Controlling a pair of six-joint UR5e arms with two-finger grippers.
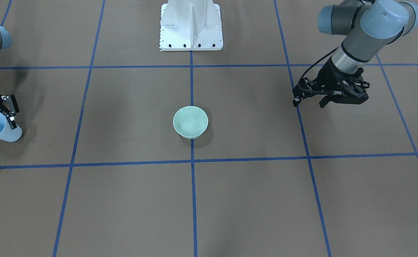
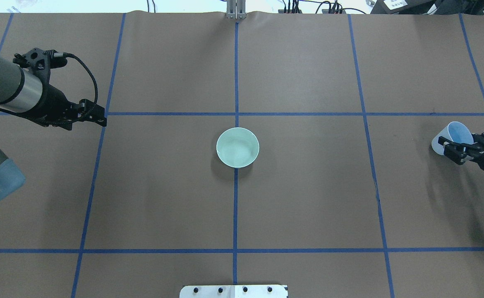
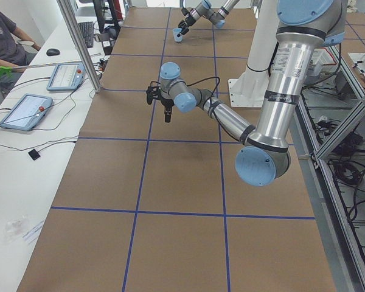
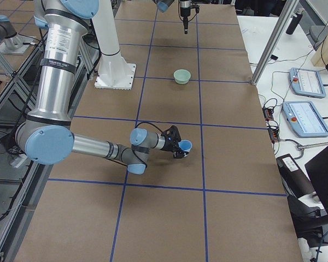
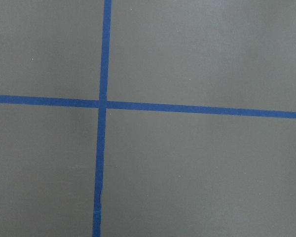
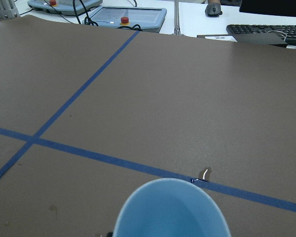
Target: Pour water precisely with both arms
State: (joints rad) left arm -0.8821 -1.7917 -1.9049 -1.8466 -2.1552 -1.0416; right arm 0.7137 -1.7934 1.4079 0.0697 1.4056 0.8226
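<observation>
From the front, my right gripper [image 1: 1,116] is opening to let go of the blue cup [image 1: 2,131], tilted and well apart from the bowl [image 1: 190,122]. The left gripper [image 1: 309,104] hangs parted and empty. Overhead, the bowl sits on the centre line of the brown table [image 2: 308,198]; I'd leave the cup on the table and draw the right gripper away. The side views show an operator [image 3: 0,42] and pendants [image 4: 306,117]. In the right wrist view I can't make out the water, which I judge to be in the cup.
</observation>
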